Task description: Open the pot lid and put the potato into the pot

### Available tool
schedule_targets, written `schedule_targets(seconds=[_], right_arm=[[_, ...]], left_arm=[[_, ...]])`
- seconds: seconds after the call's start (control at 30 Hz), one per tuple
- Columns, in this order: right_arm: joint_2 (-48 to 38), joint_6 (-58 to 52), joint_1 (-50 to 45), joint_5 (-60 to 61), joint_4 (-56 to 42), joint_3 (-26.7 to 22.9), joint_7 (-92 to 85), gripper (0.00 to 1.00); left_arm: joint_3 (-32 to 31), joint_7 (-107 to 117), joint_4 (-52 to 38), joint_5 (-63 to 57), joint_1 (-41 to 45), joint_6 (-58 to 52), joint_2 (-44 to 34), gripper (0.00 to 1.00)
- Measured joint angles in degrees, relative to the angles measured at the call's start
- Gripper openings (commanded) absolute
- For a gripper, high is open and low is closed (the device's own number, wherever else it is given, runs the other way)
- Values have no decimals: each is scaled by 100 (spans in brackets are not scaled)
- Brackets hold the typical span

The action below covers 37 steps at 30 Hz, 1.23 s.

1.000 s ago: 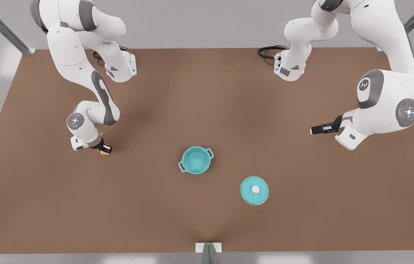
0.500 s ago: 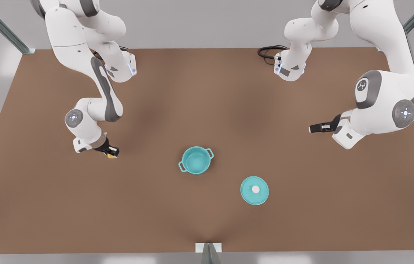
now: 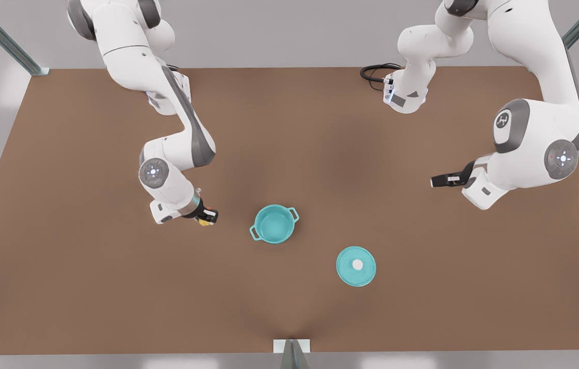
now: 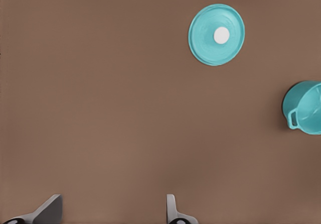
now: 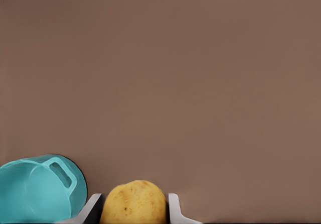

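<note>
Your right gripper (image 3: pixel 209 216), shut around the potato (image 5: pixel 133 203), sits just off the pot (image 3: pixel 274 223) on the front view's left, with bare table (image 3: pixel 115 287) between them. The pot's mouth is uncovered; its loop handles stick out at two sides. The lid (image 3: pixel 356 265) lies flat nearby, apart from the pot. Your left gripper (image 3: pixel 438 181), fingers spread, waits well clear.
</note>
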<state>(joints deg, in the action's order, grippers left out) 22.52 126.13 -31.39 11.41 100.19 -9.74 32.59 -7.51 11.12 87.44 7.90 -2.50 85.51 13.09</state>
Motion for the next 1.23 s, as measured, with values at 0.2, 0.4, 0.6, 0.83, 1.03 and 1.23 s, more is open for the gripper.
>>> schedule_targets(seconds=[0.2, 0.4, 0.6, 0.83, 1.03, 1.23], right_arm=[[907, -413, -474, 18, -1297, 25, 951, 51], [1792, -587, -829, -13, -2256, 197, 1894, 51], [2289, -616, -1002, -30, -2550, 209, 2638, 51], [2529, -616, -1044, -58, -2727, 210, 3257, 100], [1147, -1268, -11, -298, -2450, 47, 3347, 100], [-375, -2111, 2288, -787, -654, 32, 1969, 100]], left_arm=[[8, 28, 3, -40, -6, 49, -14, 100], [34, 68, -105, -97, -46, 83, -24, 100], [5, 122, -469, -99, -20, 225, 41, 100], [-11, 163, -721, -329, 128, 283, 186, 100], [-5, 195, -720, -333, 127, 278, 175, 100], [-14, 220, -717, -301, 132, 266, 174, 100]])
